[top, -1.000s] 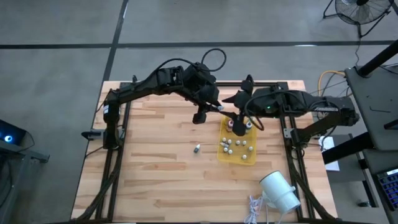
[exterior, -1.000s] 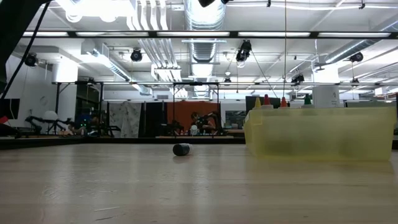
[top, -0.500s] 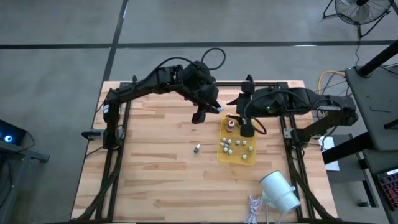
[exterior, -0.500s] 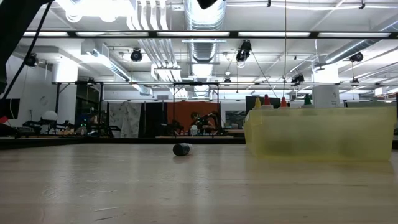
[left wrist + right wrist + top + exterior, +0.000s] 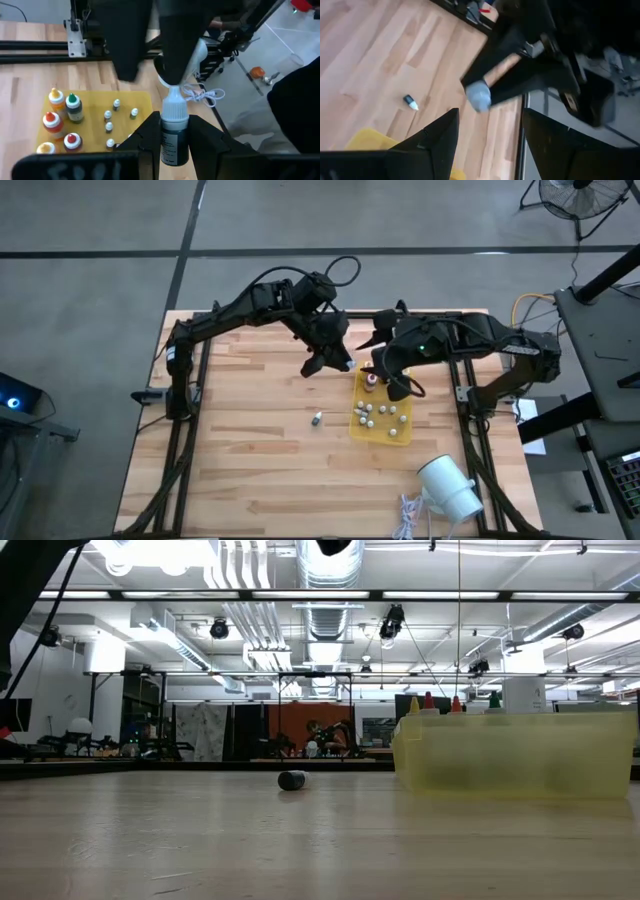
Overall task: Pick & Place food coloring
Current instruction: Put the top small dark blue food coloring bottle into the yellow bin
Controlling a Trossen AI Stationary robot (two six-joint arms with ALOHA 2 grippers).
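A yellow tray [image 5: 384,420] right of the table's middle holds small bottles with orange [image 5: 56,97], green [image 5: 73,104] and red [image 5: 72,141] tops, plus several tiny whitish vials [image 5: 109,126]. One more small bottle [image 5: 316,418] lies on its side on the wood, left of the tray. My left gripper [image 5: 325,362] hangs above the table just beyond the tray's far left corner, shut on a dark bottle with a white cap [image 5: 173,135]. Above the tray's far end, my right gripper [image 5: 397,387] is open with nothing between its fingers [image 5: 437,142]. My left gripper pinches the dark bottle's body [image 5: 173,150] between its two fingers, one on each side. The bottle lies along the fingers, and its white cap [image 5: 175,106] sticks out past their tips. The bottle is lifted clear of the table and tray.
A big white cylinder [image 5: 450,488] lies at the near right with a white cord [image 5: 409,516] beside it. Bare wood stretches to the left of and nearer than the lying bottle. In the low view the tray's wall [image 5: 515,752] hides what stands inside except the bottle tops [image 5: 428,700].
My left gripper has turned at the wrist while staying where it was, and the held bottle has turned with it. My right gripper has stayed above the tray's far end and rolled about its own axis.
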